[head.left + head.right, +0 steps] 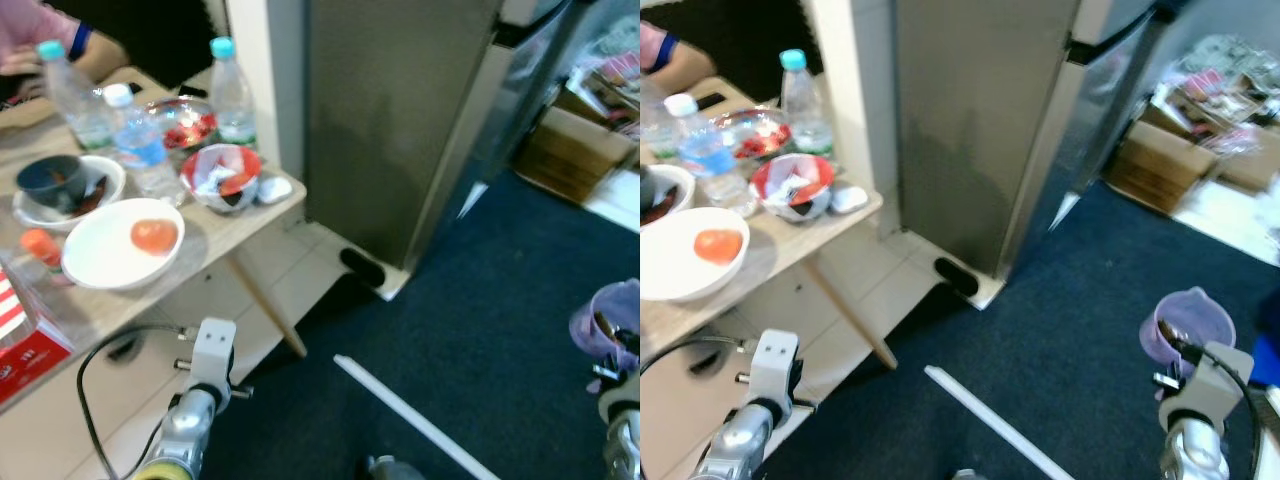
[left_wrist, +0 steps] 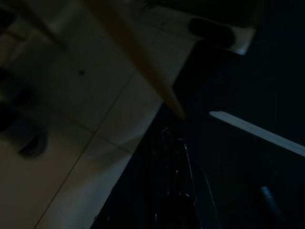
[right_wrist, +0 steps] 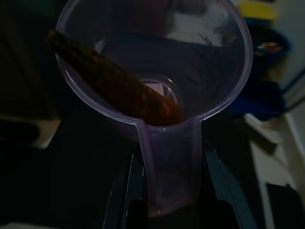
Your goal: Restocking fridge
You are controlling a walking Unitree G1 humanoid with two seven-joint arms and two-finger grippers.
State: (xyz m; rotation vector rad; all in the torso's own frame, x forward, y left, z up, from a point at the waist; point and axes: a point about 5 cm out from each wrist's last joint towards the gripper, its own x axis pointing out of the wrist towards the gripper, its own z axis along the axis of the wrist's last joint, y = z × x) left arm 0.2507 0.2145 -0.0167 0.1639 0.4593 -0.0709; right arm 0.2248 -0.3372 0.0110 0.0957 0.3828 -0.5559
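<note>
One purple jug [image 3: 157, 86] with a brown stick [image 3: 114, 86] inside was clamped by its handle in the right gripper [image 3: 169, 191], low over dark carpet [image 1: 1090, 290] near the fridge [image 1: 980, 120]. Left gripper [image 2: 171, 191] hung idle beside the table [image 1: 235, 225], finger state impossible to tell.

Three water bottles [image 1: 140, 140], five bowls [image 1: 120, 245], one purple jug [image 1: 1187, 326] and one fridge [image 1: 400, 120] are visible.
</note>
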